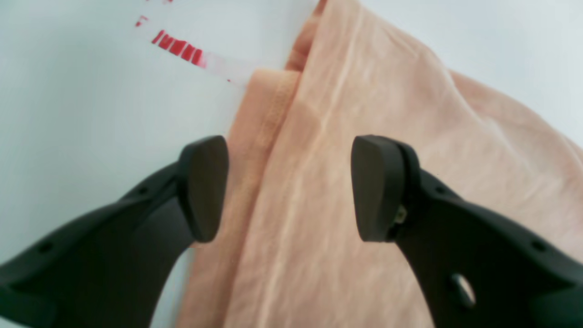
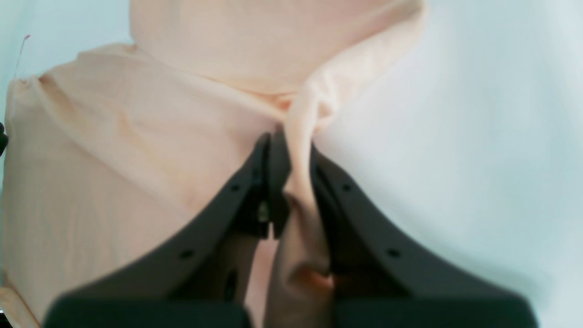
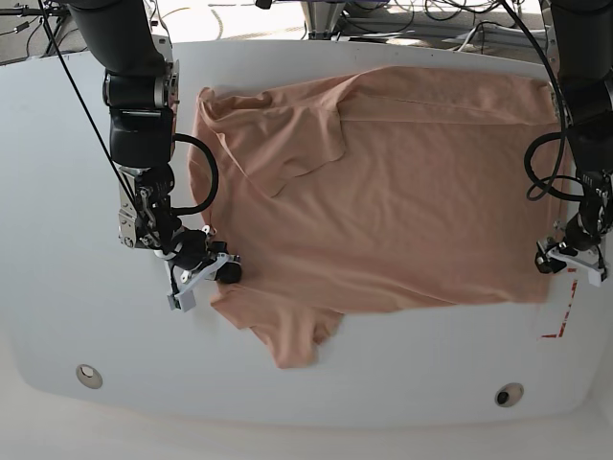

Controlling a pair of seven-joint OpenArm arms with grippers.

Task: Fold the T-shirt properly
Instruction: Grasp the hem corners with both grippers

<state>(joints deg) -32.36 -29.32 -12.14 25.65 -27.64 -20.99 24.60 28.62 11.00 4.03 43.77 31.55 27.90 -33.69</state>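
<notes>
Two pincers at T-shirt (image 3: 402, 192): right (image 2: 291, 150) clamped, left (image 1: 289, 187) agape.

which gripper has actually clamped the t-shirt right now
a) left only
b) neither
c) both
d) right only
d: in the right wrist view the right gripper is shut on a bunched fold of the T-shirt, while in the left wrist view the left gripper stands open over the cloth, its pads apart.
</notes>
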